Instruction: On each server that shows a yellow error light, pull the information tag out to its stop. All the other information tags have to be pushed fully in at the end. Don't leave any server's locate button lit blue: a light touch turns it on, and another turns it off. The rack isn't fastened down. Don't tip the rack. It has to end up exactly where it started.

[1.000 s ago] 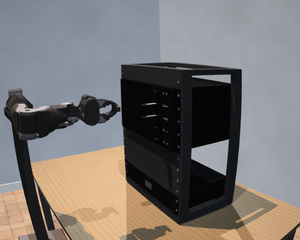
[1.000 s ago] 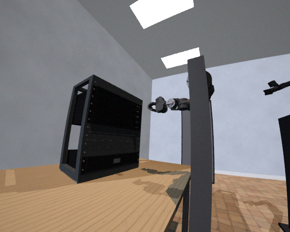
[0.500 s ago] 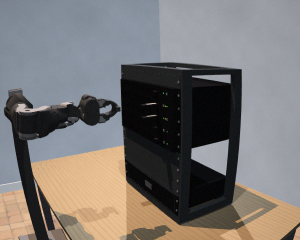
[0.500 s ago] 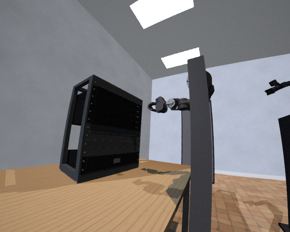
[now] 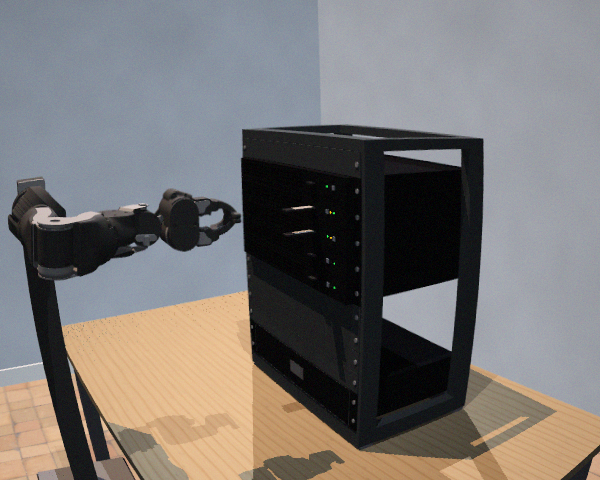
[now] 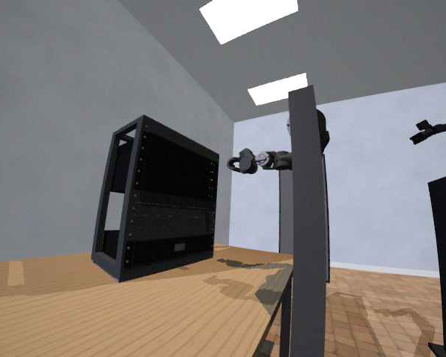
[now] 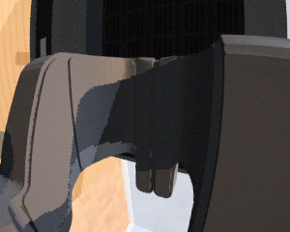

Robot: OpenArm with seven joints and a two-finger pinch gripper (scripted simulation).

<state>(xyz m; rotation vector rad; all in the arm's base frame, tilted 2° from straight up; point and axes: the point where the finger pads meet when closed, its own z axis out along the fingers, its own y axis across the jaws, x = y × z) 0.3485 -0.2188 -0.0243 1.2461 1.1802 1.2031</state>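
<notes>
- The gripper is clenched with nothing between its jaws; the fingertips meet, and it hangs in the air just off the front left edge of the rack, apart from it.
- The rack stands upright on the wooden table.
- Two information tags stick out, on the second and third servers, beside yellow lights.
- The other tags look pushed in.

My arm is matte black with grey joint bands, on a slim dark post; its gripper has curved black fingers.
</notes>
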